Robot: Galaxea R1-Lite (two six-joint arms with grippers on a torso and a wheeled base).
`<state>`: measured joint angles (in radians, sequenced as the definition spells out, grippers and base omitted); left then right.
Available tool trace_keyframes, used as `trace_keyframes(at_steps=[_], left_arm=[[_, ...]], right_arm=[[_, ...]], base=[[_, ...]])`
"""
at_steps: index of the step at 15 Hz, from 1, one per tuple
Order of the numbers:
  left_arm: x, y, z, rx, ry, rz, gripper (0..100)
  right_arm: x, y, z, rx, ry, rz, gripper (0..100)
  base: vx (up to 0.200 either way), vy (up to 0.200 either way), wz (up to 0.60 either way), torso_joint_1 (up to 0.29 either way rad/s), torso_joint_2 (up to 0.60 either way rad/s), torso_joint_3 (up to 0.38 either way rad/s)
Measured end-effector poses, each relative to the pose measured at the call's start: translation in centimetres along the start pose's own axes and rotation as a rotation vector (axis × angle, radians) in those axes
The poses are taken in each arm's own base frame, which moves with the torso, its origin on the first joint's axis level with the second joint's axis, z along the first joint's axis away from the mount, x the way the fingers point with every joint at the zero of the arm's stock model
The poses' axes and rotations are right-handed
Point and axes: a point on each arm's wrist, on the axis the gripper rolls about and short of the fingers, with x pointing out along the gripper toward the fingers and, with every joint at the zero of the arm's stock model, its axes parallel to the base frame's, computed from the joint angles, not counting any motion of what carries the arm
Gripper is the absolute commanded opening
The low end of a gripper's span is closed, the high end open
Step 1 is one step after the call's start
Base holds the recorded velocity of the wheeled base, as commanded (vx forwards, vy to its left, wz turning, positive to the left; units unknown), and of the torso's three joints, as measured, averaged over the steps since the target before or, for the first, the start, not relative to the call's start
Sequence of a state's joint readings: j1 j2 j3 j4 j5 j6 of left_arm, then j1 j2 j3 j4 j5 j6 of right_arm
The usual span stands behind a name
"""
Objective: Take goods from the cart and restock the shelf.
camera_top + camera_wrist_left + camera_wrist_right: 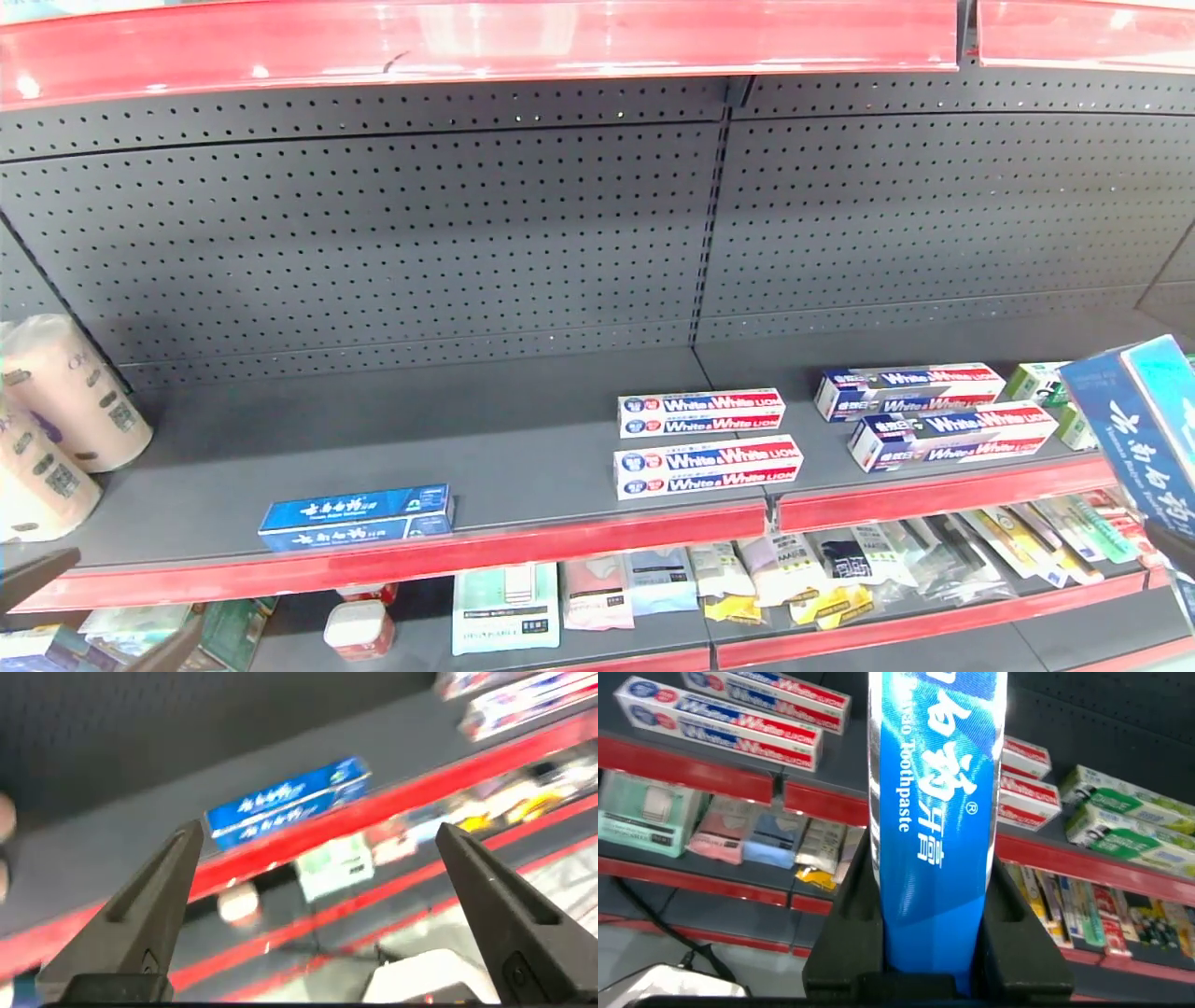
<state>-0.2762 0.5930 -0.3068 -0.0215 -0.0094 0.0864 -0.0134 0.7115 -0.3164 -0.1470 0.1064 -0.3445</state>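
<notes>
A blue toothpaste box point(934, 793) stands upright between the fingers point(859, 924) of my right gripper point(934, 891), which is shut on it. In the head view this box point(1139, 429) hangs at the far right, in front of the shelf point(523, 439). An identical blue box point(355, 516) lies at the shelf's front left edge. My left gripper point(320, 833) is open and holds nothing; it is low at the left, in front of and below that lying blue box point(285, 803). Several white toothpaste boxes point(708, 466) lie on the shelf's right half.
Wrapped tissue rolls point(56, 392) stand at the shelf's left end and green boxes point(1036, 381) at its right end. The lower shelf holds packets point(784, 569) and a white-lidded red jar point(359, 630). A red-edged upper shelf point(467, 37) hangs overhead. Bare shelf floor lies between the blue and white boxes.
</notes>
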Motion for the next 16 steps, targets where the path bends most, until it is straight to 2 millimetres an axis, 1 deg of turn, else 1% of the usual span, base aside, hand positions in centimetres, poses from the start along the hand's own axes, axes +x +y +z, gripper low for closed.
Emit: trace_keyframes(at_steps=[2,5,13,16], left_arm=[[-1.5,-0.1,-1.0,0.021,-0.053,-0.014,100],[-2.7,-0.1,-1.0,0.042,-0.127,-0.005,100],[-2.5,-0.1,-0.7,0.18,-0.132,0.018,100],[-2.4,-0.2,-1.5,0.208,-0.119,0.01,100]], right_arm=[[0.0,0.0,0.0,-0.002,-0.001,-0.005,0],[0.0,0.0,0.0,-0.004,-0.001,-0.005,0],[-0.1,0.0,0.0,-0.004,-0.002,-0.009,0],[-0.1,0.0,0.0,-0.016,0.0,-0.009,0]], base=[[0.0,0.0,0.0,0.0,0.0,0.0],[0.0,0.0,0.0,0.0,0.0,0.0],[0.0,0.0,0.0,0.0,0.0,0.0],[0.0,0.0,0.0,0.0,0.0,0.0]])
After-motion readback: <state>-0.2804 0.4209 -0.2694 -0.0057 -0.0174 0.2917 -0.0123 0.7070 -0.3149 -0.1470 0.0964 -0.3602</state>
